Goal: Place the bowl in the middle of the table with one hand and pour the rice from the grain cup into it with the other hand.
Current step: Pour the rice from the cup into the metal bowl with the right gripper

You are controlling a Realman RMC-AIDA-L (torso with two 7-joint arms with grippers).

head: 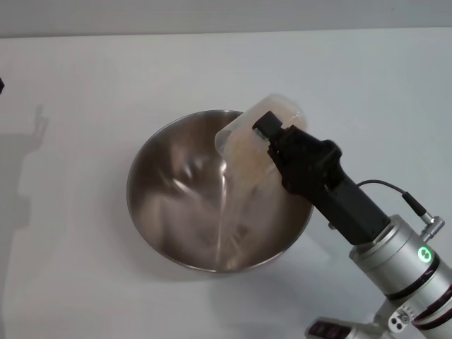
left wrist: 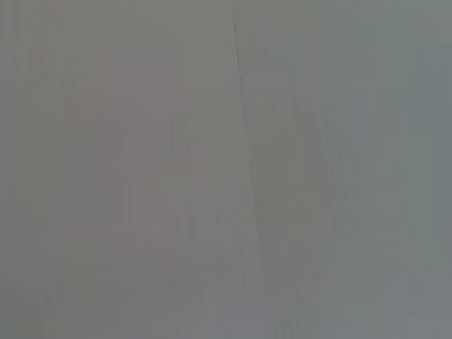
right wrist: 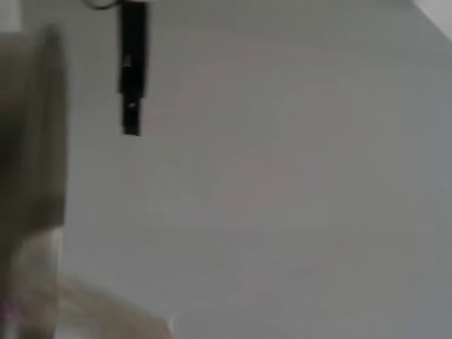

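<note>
White table (head: 85, 282) fills the head view, matte and bare around the work. Nearest, the right arm's silver wrist with a green light rises from the lower right, its black right gripper (head: 272, 134) reaching up and left over the bowl's right rim. Its jaws are clenched on the cup (head: 258, 134), which is tipped on its side with the mouth facing down into the bowl (head: 176, 183). A pale stream of rice (head: 227, 212) seems to fall from the cup to the bowl's bottom, though it blurs against the steel. The bowl sits near the table's middle. Farther left, only shadow; the left gripper is out of sight.
</note>
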